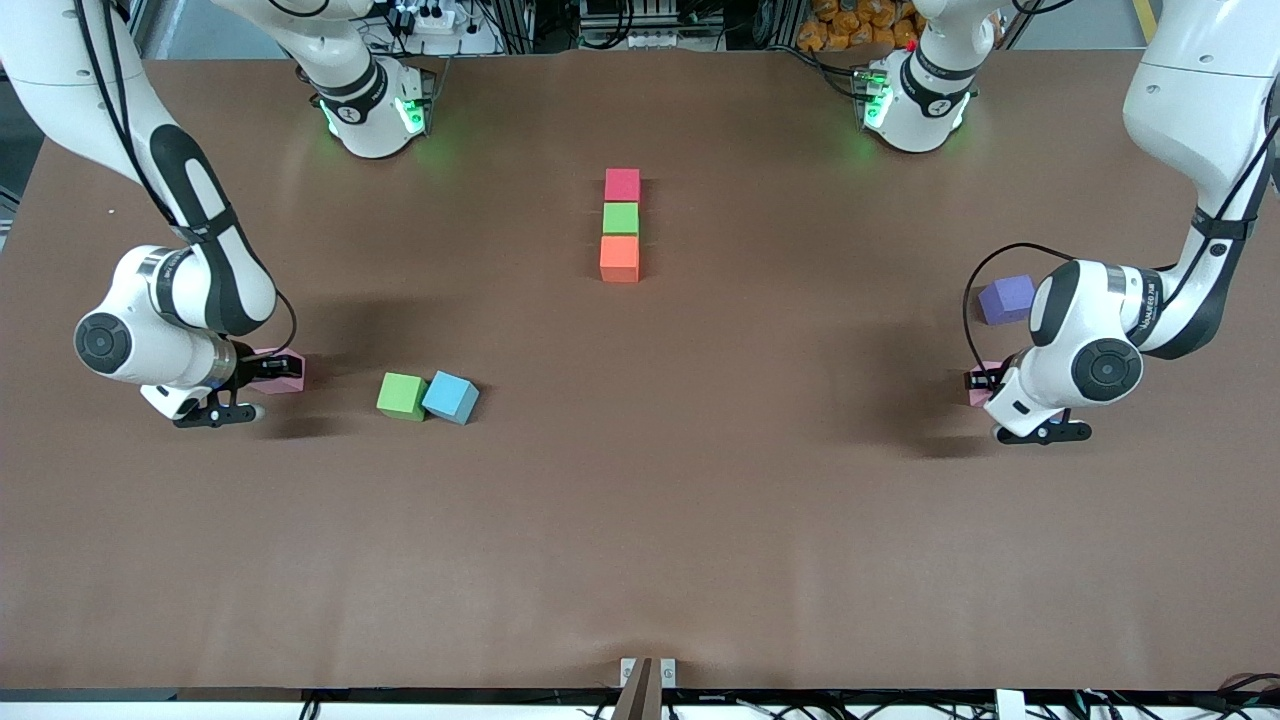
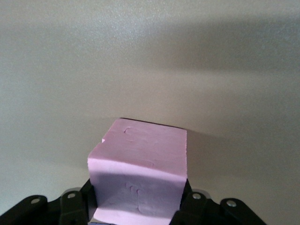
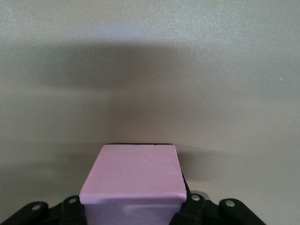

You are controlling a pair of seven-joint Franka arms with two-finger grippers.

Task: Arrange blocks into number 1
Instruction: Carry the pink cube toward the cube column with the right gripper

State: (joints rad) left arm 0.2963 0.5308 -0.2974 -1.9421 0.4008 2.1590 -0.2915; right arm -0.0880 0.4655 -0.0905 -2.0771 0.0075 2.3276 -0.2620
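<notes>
A red block [image 1: 622, 184], a green block [image 1: 620, 218] and an orange block [image 1: 619, 258] form a touching column at the table's middle, red farthest from the front camera. My right gripper [image 1: 262, 368] [image 3: 133, 206] is shut on a pink block [image 1: 288, 372] [image 3: 133, 176] low at the table near the right arm's end. At the left arm's end, my left gripper [image 1: 985, 381] [image 2: 138, 197] is shut on another pink block [image 1: 977, 388] [image 2: 140, 157].
A loose green block [image 1: 401, 396] and a blue block [image 1: 450, 397] lie touching beside the right gripper's pink block, toward the table's middle. A purple block [image 1: 1006, 299] sits close to the left wrist, farther from the front camera than the left pink block.
</notes>
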